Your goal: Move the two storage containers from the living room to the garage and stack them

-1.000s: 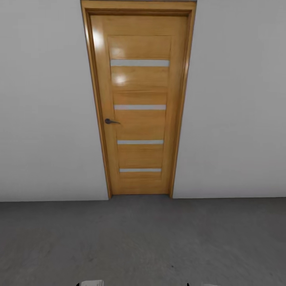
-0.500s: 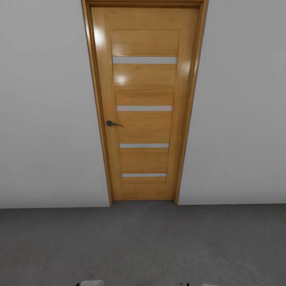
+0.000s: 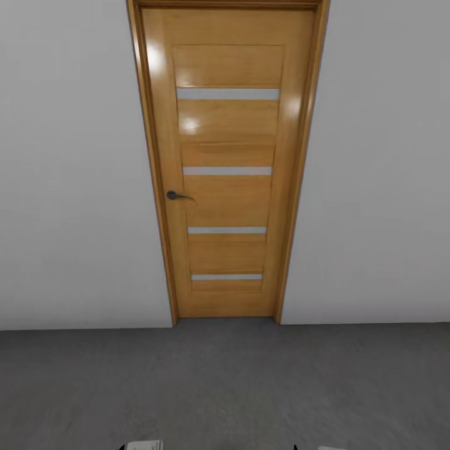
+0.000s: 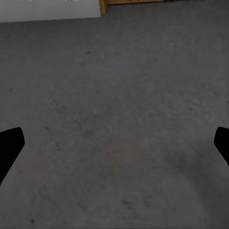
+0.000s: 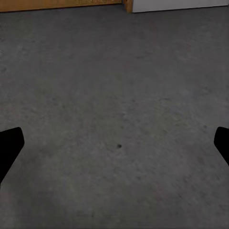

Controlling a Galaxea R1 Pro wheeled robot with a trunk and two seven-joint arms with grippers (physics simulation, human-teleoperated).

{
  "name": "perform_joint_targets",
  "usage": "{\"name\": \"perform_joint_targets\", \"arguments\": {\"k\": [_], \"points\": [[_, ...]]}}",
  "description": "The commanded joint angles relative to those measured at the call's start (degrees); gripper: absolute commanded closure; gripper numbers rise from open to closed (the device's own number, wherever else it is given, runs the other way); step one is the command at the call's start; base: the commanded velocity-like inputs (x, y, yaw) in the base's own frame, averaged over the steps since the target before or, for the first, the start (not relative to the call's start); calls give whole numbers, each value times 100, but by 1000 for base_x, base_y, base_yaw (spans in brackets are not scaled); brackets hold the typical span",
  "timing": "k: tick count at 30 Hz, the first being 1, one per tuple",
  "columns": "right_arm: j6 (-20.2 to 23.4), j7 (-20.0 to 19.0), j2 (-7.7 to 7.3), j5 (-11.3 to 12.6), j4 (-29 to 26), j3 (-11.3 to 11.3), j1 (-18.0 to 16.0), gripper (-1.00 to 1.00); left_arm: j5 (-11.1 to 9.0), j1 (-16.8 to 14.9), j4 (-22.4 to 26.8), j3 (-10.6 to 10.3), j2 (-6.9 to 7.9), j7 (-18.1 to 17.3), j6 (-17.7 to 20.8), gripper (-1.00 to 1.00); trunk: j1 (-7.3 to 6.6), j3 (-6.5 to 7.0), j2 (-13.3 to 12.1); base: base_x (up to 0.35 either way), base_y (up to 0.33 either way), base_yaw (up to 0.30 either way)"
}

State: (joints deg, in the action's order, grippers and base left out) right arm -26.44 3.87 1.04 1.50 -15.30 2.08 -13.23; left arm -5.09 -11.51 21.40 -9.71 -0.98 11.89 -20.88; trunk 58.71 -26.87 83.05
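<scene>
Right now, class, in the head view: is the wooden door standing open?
No, the door sits shut and flush within its frame, with its handle level.

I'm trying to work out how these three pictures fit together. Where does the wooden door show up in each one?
Head view: the wooden door stands shut in the middle, straight ahead, between grey-white walls.
Left wrist view: a strip of its foot lies along one edge, beyond the open left gripper.
Right wrist view: its foot lies along one edge, beyond the open right gripper.
Shared landmark: the dark concrete floor that meets the door.
</scene>
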Motion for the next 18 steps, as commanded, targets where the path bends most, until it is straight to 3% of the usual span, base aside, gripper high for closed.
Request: {"name": "perform_joint_targets", "arguments": {"k": [1, 3, 9, 18], "points": [[-22, -10, 5, 14, 3, 18, -4, -100, -53, -9, -4, -49, 7, 31, -23, -100, 2, -6, 3, 254, 0, 0], [-29, -14, 3, 15, 2, 24, -7, -100, -55, -67, -4, -49, 22, 28, -30, -100, 2, -6, 3, 284, 0, 0], [-28, -18, -5, 17, 6, 37, -14, -100, -37, -623, -11, -58, 4, 28, -27, -100, 2, -6, 3, 326, 0, 0], [-27, -18, 1, 17, 18, 38, -48, -100, 238, -1569, -1, -65, -139, 88, -3, -100, 2, -6, 3, 339, 0, 0]]}}
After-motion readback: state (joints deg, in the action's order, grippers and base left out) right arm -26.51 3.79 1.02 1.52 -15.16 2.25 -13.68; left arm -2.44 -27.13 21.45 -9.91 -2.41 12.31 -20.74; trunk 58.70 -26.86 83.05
